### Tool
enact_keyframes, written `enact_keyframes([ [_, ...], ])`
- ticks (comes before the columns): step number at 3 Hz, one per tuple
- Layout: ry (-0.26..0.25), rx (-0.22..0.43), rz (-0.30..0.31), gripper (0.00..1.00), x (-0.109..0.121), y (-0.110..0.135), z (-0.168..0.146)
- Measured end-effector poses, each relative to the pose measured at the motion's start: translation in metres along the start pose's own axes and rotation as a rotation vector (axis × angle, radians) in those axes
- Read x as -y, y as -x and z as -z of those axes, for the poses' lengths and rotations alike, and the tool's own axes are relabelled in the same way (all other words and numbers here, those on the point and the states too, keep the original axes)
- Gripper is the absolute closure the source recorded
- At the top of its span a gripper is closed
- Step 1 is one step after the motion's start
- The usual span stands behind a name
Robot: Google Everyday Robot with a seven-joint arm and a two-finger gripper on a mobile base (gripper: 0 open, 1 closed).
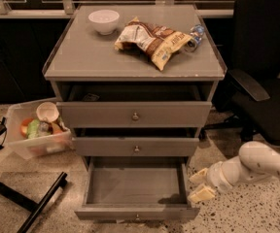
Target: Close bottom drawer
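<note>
"Three drawer fronts on one grey cabinet (81,57). Which one is out?" the desk asks.

"The bottom drawer (130,186), nearest the lens at six o'clock in the frame. It is pulled well out, its plain grey box bare," the photographer replies.

"And the robot?"

"One gripper (201,185) sits low at four o'clock, just outside the drawer's right wall near its front corner. Its two pale fingers (201,194) are spread apart and hold nothing. I cannot tell whether it touches the drawer. One white arm (261,161) runs off toward three o'clock."

"What else is on the floor?"

"One black stand leg (38,203) lies at eight o'clock on speckled flooring. One clear plastic bin (38,147) of mixed items sits at nine o'clock, against the cabinet's left side."

"Farther back?"

"The middle drawer (111,147) and the top drawer (96,114), one round knob each, with a dark gap above each front. On the cabinet top, toward twelve o'clock, are one white bowl (104,21), one crumpled snack bag (149,39) and one bottle (194,35) lying at the bag's right end. One black office chair (266,81) stands at two o'clock."
</note>
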State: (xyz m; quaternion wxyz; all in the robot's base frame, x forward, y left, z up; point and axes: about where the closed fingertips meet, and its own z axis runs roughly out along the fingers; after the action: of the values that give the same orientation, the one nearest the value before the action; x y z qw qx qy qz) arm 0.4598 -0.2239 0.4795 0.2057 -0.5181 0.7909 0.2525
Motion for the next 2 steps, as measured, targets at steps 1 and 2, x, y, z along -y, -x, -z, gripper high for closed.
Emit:
enact_keyframes([
  [1,0.039,0.014,-0.049,0.65,0.004,-0.041,-0.063],
  [2,0.066,0.020,-0.068,0.88,-0.003,-0.050,-0.079],
])
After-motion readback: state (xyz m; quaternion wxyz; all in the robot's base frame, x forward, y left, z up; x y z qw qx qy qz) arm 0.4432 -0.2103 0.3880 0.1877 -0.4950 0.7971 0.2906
